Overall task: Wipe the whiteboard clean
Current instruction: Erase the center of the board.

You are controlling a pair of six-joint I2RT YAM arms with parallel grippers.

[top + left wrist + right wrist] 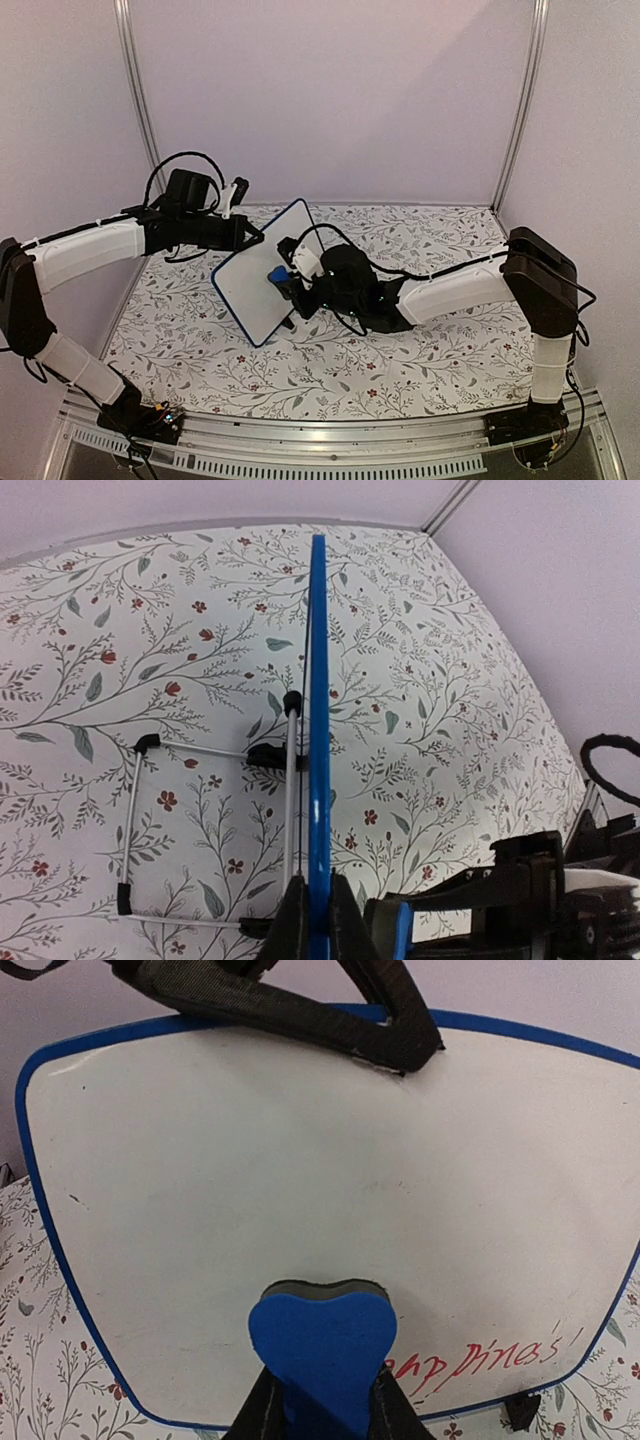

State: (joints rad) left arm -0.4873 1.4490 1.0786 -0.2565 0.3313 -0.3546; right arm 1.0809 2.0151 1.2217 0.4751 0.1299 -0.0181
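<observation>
Floral-patterned table (420, 360); whiteboard (250, 285) stands on it, tilted.

R tool (322, 1405) clamps blue eraser (320, 1345) | eraser on whiteboard (300, 1180) | red txt (500, 1355) beside eraser

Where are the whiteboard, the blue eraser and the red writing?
whiteboard (300, 1160): right wrist view, bare white face.
blue eraser (320, 1345): right wrist view, its blue foam body.
red writing (505, 1352): right wrist view, middle letters.

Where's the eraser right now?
Top view, centre-left: the blue eraser sits in the right gripper, against the face of the whiteboard.
</observation>
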